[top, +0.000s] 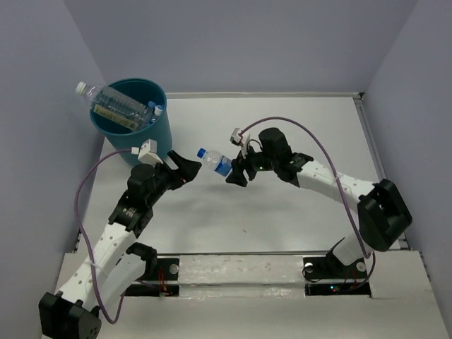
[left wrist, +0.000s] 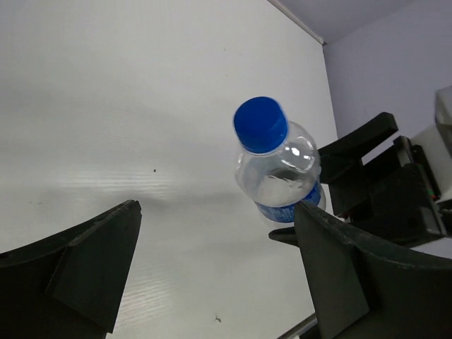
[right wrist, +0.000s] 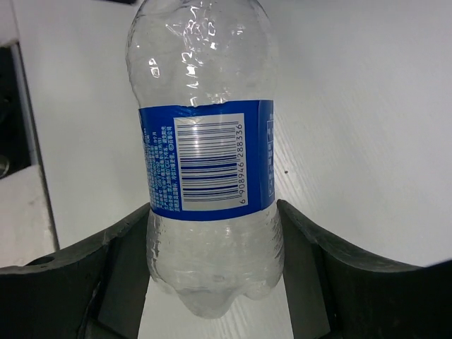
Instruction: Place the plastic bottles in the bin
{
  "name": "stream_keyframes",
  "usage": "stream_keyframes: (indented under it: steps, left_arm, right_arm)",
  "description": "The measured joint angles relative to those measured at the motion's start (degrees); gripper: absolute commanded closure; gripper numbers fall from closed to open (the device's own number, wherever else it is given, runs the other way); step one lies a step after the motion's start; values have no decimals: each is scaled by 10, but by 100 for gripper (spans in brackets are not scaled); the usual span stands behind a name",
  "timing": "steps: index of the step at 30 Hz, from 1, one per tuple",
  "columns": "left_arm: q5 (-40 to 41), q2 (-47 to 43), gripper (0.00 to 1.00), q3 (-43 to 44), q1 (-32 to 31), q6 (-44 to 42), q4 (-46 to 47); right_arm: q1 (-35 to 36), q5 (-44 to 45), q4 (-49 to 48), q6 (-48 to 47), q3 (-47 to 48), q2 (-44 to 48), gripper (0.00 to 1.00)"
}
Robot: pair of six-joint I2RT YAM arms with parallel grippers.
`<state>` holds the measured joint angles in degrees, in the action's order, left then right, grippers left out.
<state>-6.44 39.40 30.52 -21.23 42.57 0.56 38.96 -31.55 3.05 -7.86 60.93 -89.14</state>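
Right wrist shows clear, blue-labelled, barcoded bottle.

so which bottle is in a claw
The small clear plastic bottle with blue cap and label, gripped by the right claw; the others lie in the round teal plastic bin.

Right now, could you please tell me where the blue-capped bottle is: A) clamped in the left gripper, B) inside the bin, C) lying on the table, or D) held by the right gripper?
D: the right gripper pinches the blue-capped bottle from both sides, while the left gripper stands open, not touching it.
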Motion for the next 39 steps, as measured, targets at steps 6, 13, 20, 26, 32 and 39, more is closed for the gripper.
stream_keyframes:
  steps: [6,13,20,26,32,39]
  left_arm:
    - [-65,52,1,-12,-1,35,98]
    - [-92,84,7,-13,-4,41,171]
    - [-99,89,35,-18,-5,40,202]
    - [-96,89,72,-18,-10,24,205]
    - [-87,89,95,-12,-15,9,193]
    - [-65,99,96,39,-21,-24,146]
  right_arm:
    - [12,-17,-72,49,-28,34,60]
    - [24,-39,-100,73,-38,34,60]
    - [28,-45,-108,92,-38,32,60]
    - [28,-44,-119,97,-47,32,58]
    - [28,-42,-134,102,-56,32,39]
    - [31,-24,-173,114,-75,48,10]
